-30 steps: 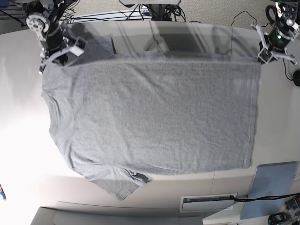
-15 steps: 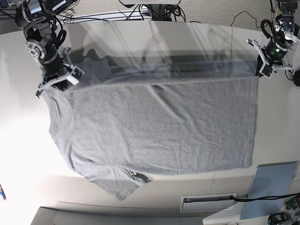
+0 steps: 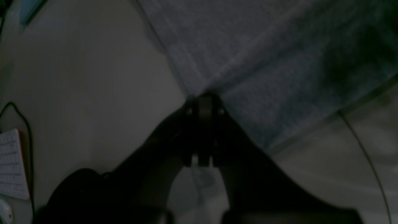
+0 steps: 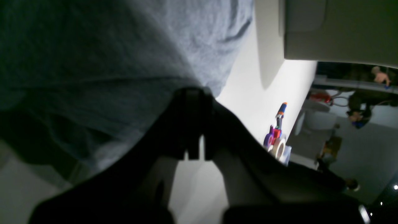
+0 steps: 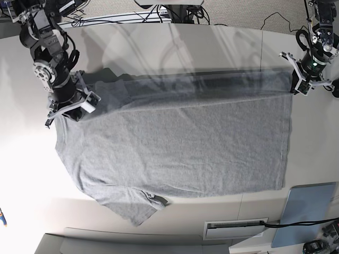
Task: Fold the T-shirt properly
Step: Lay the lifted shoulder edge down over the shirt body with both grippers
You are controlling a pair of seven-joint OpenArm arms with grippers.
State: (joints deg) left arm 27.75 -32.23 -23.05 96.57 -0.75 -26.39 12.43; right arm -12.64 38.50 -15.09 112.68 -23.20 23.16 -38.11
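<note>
The heather-grey T-shirt (image 5: 175,148) lies spread on the white table (image 5: 21,174), plain side up, with one sleeve at the front left. Its far edge is lifted and blurred between both grippers. My right gripper (image 5: 69,108), at the left of the base view, is shut on the shirt's far left edge; the right wrist view shows it (image 4: 192,93) pinching the cloth (image 4: 93,62). My left gripper (image 5: 306,82), at the right of the base view, is shut on the far right corner; the left wrist view shows it (image 3: 203,99) pinching the fabric (image 3: 264,46).
A pale blue-grey panel (image 5: 306,211) lies at the front right, with a slotted vent (image 5: 235,228) beside it. Cables run along the far edge. Tape rolls and coloured items (image 4: 276,140) lie off the table's side. A white keyboard (image 3: 12,165) and a cable sit near my left arm.
Both grippers have moved toward the table's front, carrying the shirt's far edge over the rest. The far sleeve has come off the table with it.
</note>
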